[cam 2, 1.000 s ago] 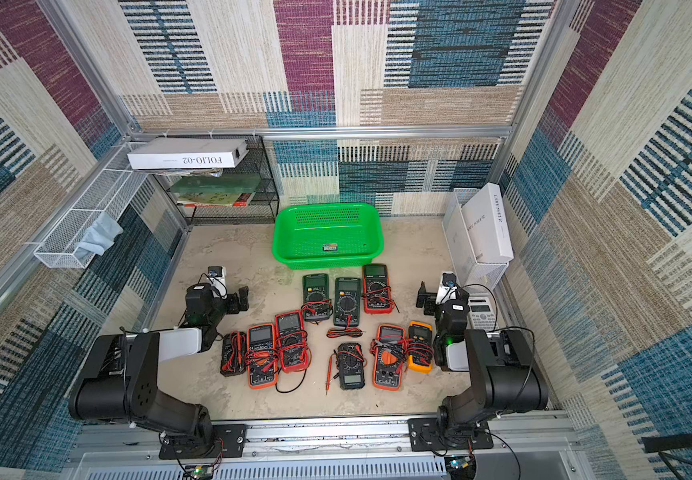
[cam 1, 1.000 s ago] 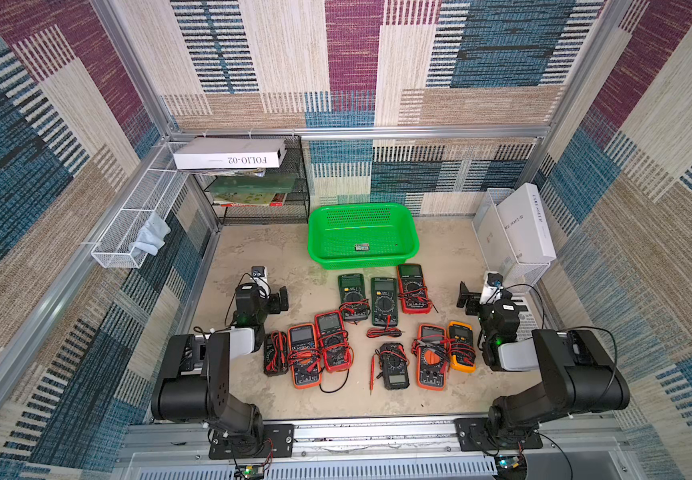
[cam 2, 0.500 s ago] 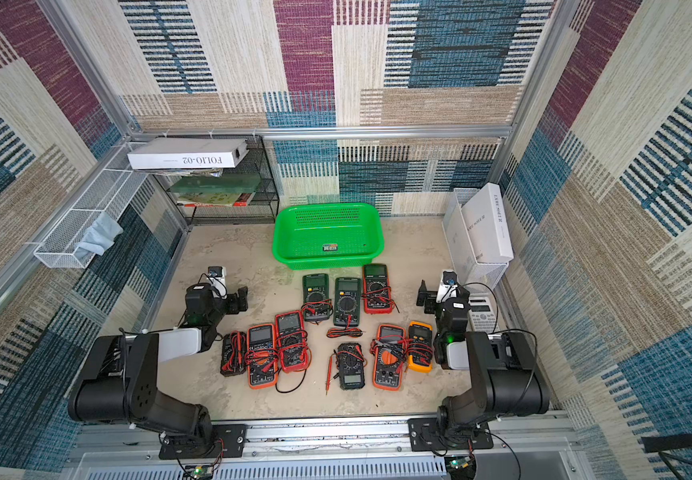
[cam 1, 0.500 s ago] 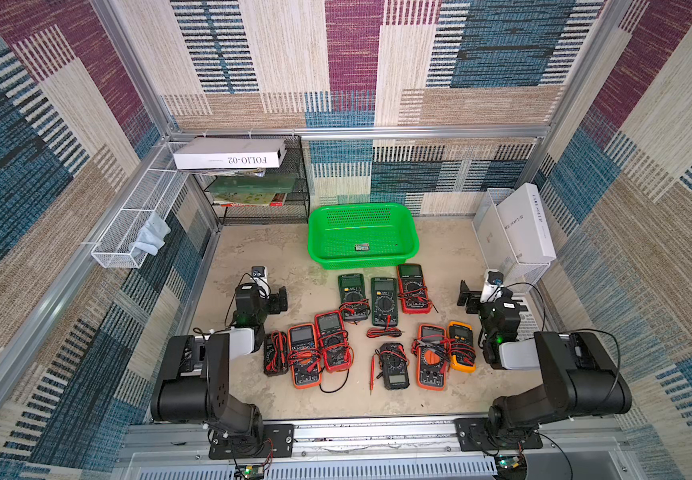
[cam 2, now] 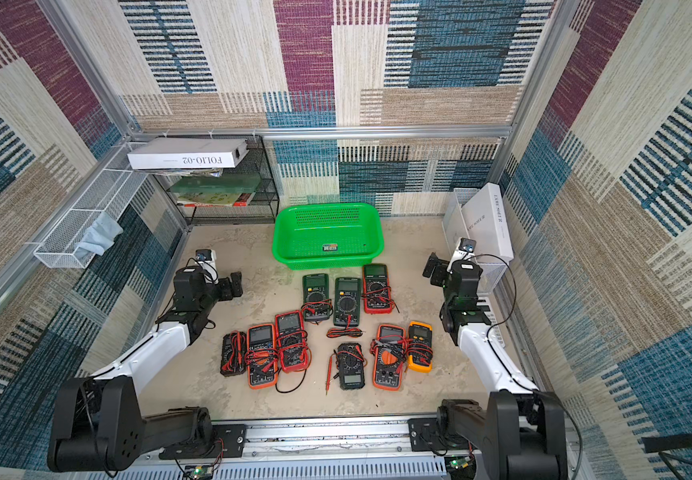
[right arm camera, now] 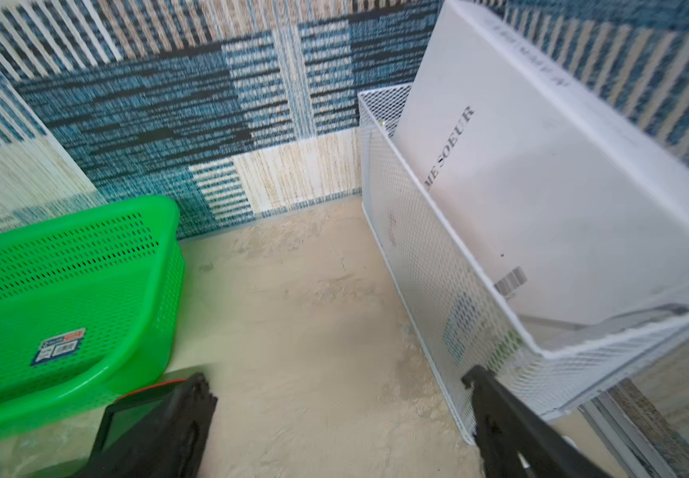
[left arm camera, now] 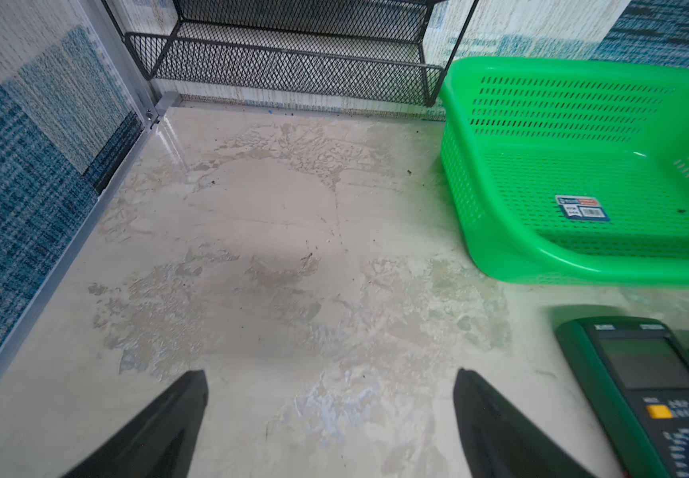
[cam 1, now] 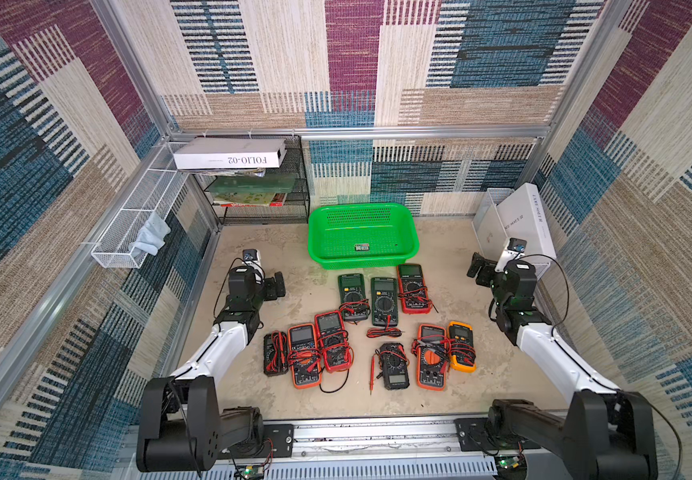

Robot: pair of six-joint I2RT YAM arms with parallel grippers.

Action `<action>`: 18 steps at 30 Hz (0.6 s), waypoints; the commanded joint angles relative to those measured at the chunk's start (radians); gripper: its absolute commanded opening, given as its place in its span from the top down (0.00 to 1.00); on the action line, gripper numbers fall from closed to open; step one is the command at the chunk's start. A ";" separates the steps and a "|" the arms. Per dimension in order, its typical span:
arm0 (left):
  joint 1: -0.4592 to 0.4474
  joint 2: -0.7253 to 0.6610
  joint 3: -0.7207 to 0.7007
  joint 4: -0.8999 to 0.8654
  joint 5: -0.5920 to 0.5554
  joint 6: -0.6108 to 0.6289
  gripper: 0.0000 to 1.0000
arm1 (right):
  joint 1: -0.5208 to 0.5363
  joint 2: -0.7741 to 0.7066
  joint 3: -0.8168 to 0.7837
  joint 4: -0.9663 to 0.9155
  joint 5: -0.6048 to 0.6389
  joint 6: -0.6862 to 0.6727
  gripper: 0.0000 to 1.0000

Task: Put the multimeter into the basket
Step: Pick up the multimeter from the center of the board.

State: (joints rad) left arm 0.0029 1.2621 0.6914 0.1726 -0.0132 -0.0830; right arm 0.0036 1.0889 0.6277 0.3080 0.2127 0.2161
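The green basket (cam 1: 363, 237) (cam 2: 327, 235) stands at the back middle of the floor, holding only a small label. In front of it several multimeters lie in two rows in both top views, among them a green one (cam 1: 352, 297) (left arm camera: 645, 385), a red one (cam 1: 412, 289) and a yellow one (cam 1: 460, 347). Left of the rows, my left gripper (cam 1: 275, 286) (left arm camera: 330, 385) hangs open over bare floor. My right gripper (cam 1: 477, 270) (right arm camera: 338, 389) is open too, between the basket (right arm camera: 65, 289) and the white tray, with nothing held.
A black mesh rack (cam 1: 261, 195) with books stands at the back left. A white wire tray (cam 1: 136, 224) hangs on the left wall. At the right, a white mesh tray (right arm camera: 438, 269) holds a white box (cam 1: 518, 224). A loose red probe (cam 1: 372, 374) lies by the black multimeter.
Both arms have unfolded from their tucked pose. The grippers have risen and shifted a little toward the back wall, the right one also toward the white tray. The multimeters and the basket have not moved.
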 commanded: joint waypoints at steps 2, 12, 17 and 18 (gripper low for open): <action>-0.019 -0.040 0.068 -0.167 -0.024 -0.088 0.01 | -0.002 -0.118 -0.019 -0.091 0.101 0.152 0.00; -0.120 -0.145 0.168 -0.420 0.078 -0.342 0.01 | -0.010 0.000 0.187 -0.439 -0.125 0.233 0.00; -0.224 -0.134 0.210 -0.541 0.111 -0.374 0.01 | 0.120 0.254 0.368 -0.663 -0.113 0.140 0.00; -0.243 -0.129 0.216 -0.561 0.112 -0.379 0.01 | 0.148 0.296 0.395 -0.690 -0.110 0.125 0.01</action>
State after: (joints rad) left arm -0.2054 1.1252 0.8928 -0.2871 0.0647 -0.4198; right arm 0.1081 1.3128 0.9760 -0.2092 0.1215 0.4042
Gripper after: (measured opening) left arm 0.989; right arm 0.995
